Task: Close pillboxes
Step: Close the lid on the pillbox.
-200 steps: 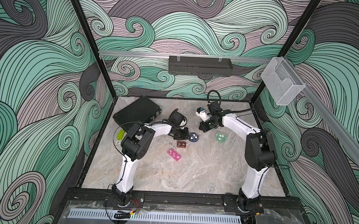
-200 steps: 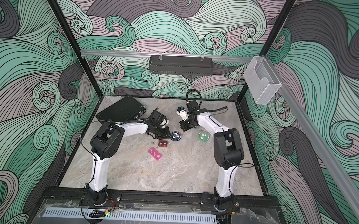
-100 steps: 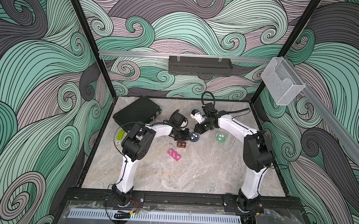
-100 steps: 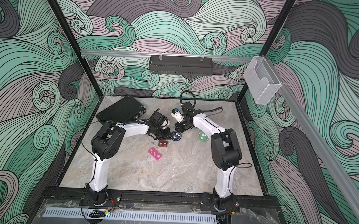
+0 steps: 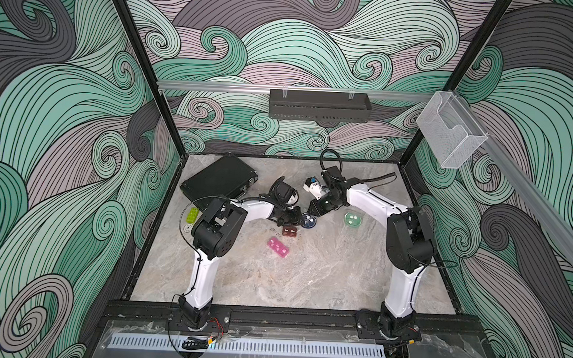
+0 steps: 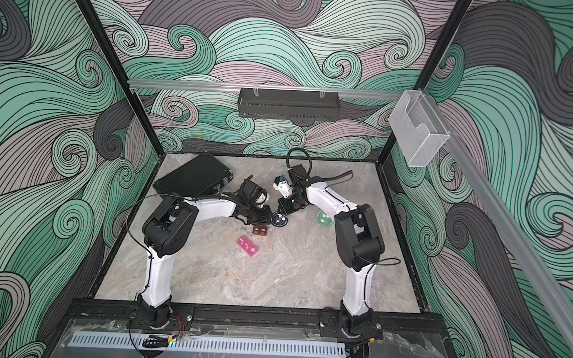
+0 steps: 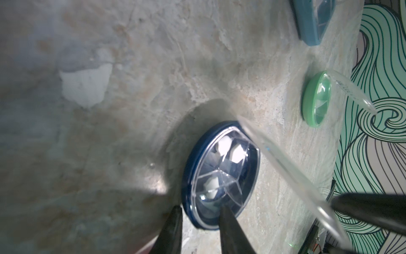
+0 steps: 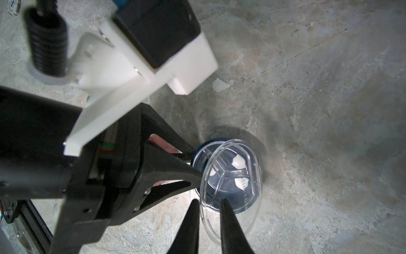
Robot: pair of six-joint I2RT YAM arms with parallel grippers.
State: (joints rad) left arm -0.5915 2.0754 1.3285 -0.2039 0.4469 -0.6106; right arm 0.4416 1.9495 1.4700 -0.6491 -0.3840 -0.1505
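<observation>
Brown pillbox [image 5: 289,232] and green pillbox [image 5: 353,219] flank the dark-blue pillbox [image 5: 309,220]. Left pincer [image 7: 200,207], parted, straddles its rim; right pincer [image 8: 208,201], moved closer, brackets the raised lid [image 8: 241,198], grip unclear.

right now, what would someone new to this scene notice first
The dark-blue round pillbox near the middle of the table draws the eye first: its clear lid is tipped up, the left tool sits at its rim and the right tool straddles the lid's edge. Next come the large black case in the back-left corner and the green round pillbox off to the right, lid also raised.
</observation>
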